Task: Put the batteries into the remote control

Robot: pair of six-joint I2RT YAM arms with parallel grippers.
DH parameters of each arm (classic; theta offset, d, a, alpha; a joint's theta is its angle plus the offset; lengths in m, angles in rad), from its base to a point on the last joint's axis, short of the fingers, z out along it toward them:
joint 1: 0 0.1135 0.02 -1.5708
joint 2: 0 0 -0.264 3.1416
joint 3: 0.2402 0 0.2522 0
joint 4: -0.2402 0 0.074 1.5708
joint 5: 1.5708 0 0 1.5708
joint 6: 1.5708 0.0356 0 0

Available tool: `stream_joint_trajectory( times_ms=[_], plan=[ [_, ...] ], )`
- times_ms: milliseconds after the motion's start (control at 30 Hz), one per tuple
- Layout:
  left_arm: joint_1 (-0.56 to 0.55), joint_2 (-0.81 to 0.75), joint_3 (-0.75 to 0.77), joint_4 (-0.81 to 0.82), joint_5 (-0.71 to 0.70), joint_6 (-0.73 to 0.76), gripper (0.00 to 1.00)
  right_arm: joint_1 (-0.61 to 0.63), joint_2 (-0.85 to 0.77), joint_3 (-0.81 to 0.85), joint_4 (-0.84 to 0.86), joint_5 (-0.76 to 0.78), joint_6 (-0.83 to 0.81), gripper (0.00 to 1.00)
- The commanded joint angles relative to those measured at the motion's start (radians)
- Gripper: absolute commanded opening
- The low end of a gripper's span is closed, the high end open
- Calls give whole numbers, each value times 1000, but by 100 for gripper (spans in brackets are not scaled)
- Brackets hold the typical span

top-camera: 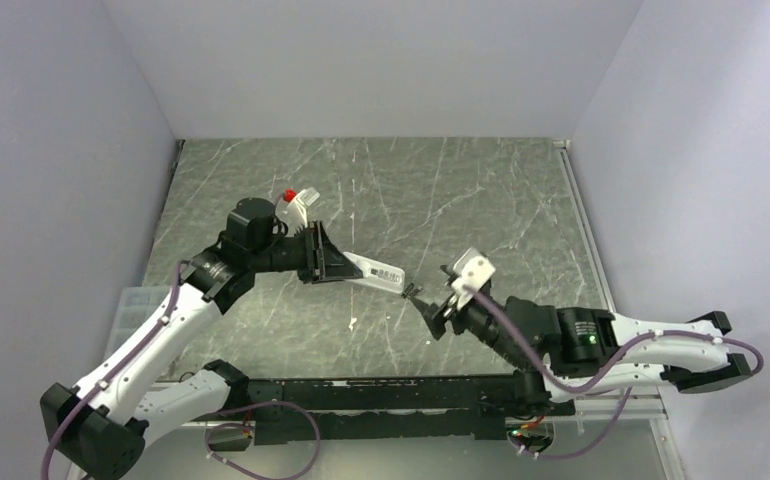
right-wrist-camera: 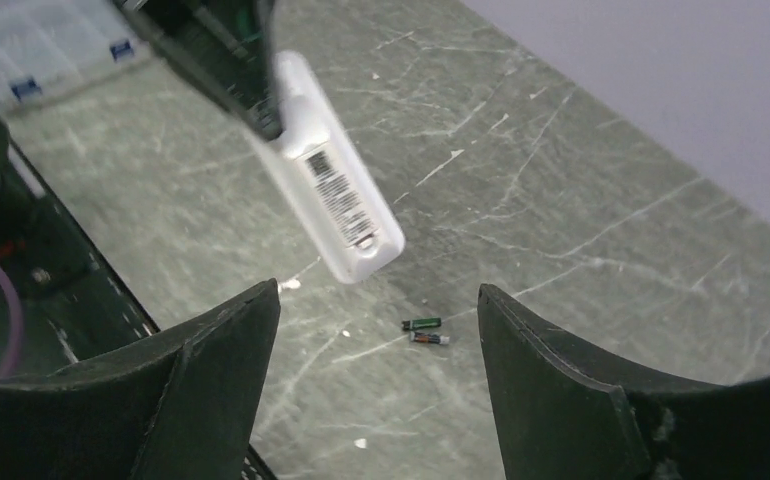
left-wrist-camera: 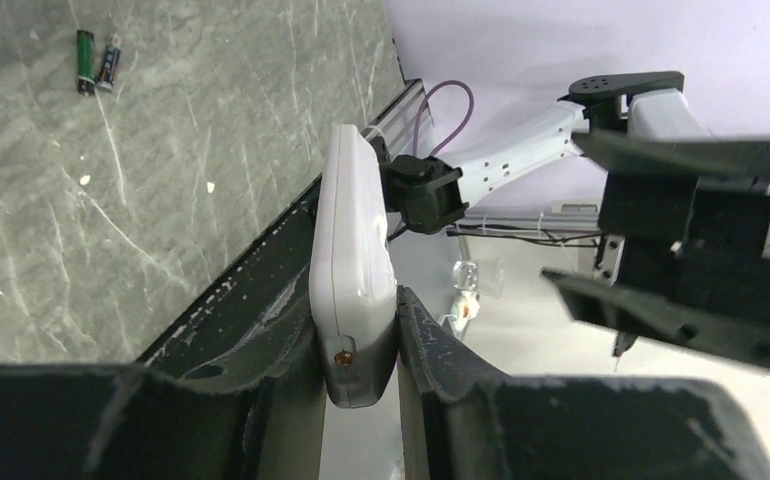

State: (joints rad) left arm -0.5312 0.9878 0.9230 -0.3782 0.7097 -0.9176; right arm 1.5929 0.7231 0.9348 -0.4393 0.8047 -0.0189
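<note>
We see the remote control (top-camera: 376, 271) held up off the bench (top-camera: 481, 190), one short end pinched between the fingers of the left gripper (top-camera: 349, 267). Its long axis runs straight out from that gripper's fingers, and the free end points toward the right gripper (right-wrist-camera: 379, 295). From the right wrist view the face with a barcode label is turned toward the right gripper. From the left wrist view we see a small amber dot on the pinched end and the rest of the body stretching away from the fingers.

The right gripper hangs just beyond the free end of the remote, its jaws spread wide with nothing between them. It does not touch the remote.

The batteries (right-wrist-camera: 422, 324) lie on the bench below the right gripper. In its wrist view they show in the gap between its fingers, side by side, just beside each other and nearly parallel. They are well apart from the left gripper.
</note>
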Motion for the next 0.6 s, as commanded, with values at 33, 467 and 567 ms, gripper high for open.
stream_joint_trajectory(
  times_ms=[33,467,567],
  plan=[
    [10,-64,-8,35,-2,139,0,-117,25,116,-140,-83,319,73],
    [62,-143,-258,421,67,-19,0,-713,99,55,28,-880,622,69],
    [70,-168,-317,511,72,-67,0,-774,101,3,122,-1033,712,67]
  ],
)
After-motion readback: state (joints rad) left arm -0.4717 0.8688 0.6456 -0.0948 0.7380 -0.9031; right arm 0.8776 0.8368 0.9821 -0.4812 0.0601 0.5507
